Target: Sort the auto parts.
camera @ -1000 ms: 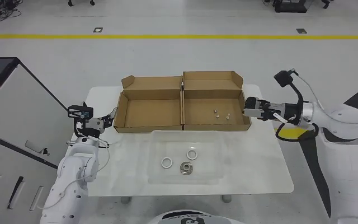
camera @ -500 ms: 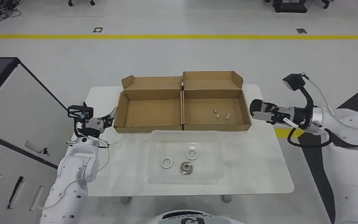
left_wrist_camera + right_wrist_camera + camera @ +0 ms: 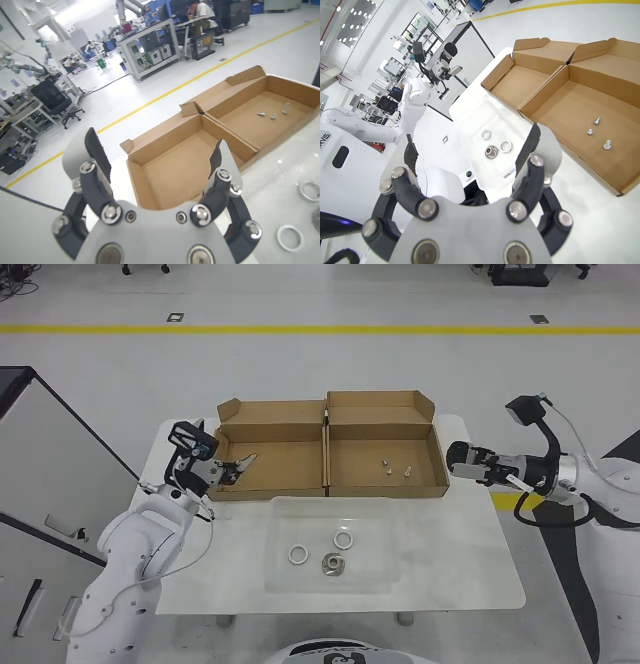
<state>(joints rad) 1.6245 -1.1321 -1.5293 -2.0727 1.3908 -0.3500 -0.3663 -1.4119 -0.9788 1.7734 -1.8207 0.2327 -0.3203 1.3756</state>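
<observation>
Since the earlier frame the left fingers (image 3: 97,150), apart, have swung from the counter's (image 3: 450,554) left edge to above the left box (image 3: 280,469). The right fingers (image 3: 528,145), also apart, hang beside the right box (image 3: 360,464), which holds three bolts (image 3: 589,131); two rings (image 3: 343,539) and a hub (image 3: 333,563) lie in the tray (image 3: 290,514).

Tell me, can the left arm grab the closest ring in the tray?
Probably yes. The left gripper is open and empty at the left cardboard box, and the ring lies uncovered in the clear tray, with nothing between them.
</observation>
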